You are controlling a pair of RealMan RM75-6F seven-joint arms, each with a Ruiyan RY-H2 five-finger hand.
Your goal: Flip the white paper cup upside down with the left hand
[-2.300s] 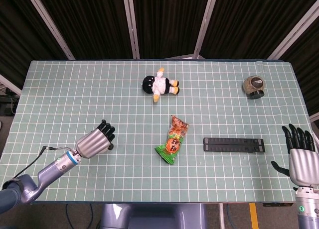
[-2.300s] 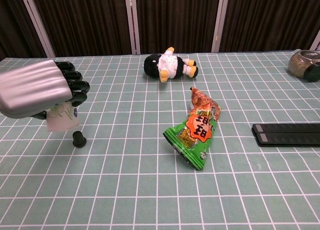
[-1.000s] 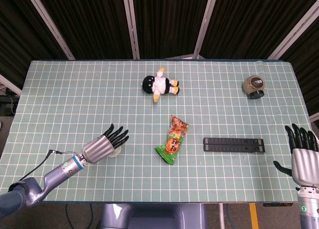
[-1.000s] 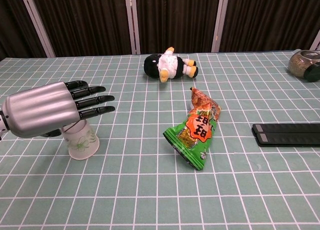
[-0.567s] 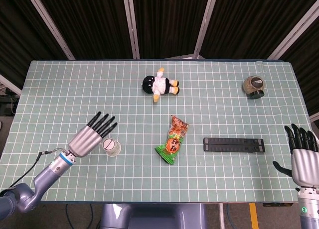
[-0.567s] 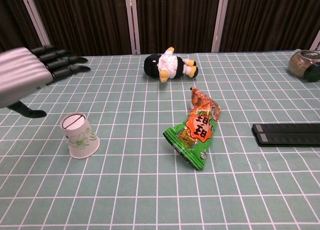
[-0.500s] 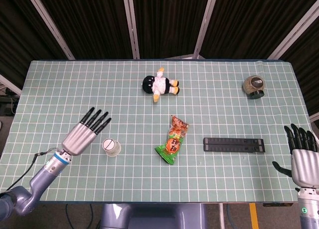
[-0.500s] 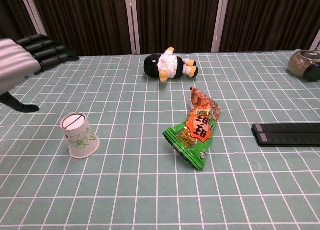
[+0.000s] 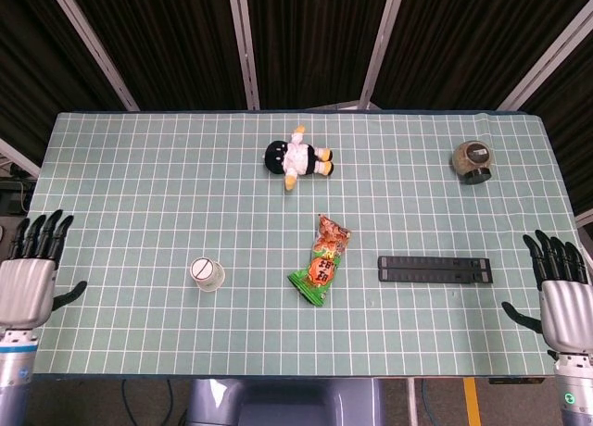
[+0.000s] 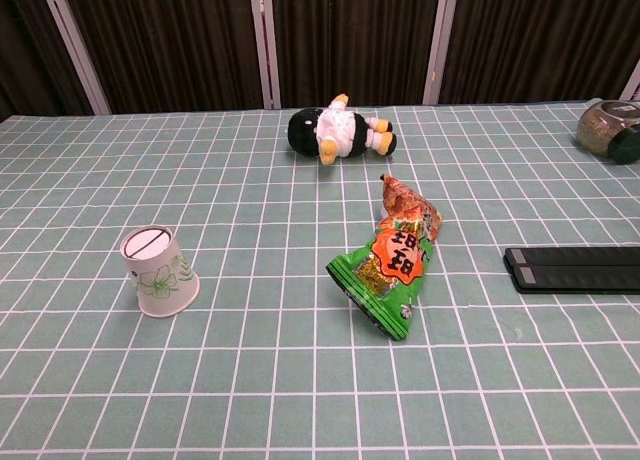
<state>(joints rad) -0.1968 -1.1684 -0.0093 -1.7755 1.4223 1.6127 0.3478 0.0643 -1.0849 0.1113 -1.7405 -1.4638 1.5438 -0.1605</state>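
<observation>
White paper cup [image 10: 157, 271] stands upside down on the table [image 9: 120, 167], on its wide rim with the flat base facing up; its long axis is vertical, leaning slightly. It sits left of centre toward the near edge, with a green flower print on its side.

Left hand [image 9: 28, 275] hovers at the table's left edge, well apart from the cup, palm down, fingers spread and pointing away from the robot, holding nothing. Right hand [image 9: 562, 294] mirrors it at the right edge, fingers apart and empty. Neither shows in the chest view.

Right of the cup, with bare mat between, lies a green and orange snack bag [image 10: 392, 267]. Beyond it a black and white plush [image 10: 338, 130] lies flat. A black bar [image 9: 435, 269] lies right of the bag, and a jar [image 9: 472, 161] rests near the far right corner.
</observation>
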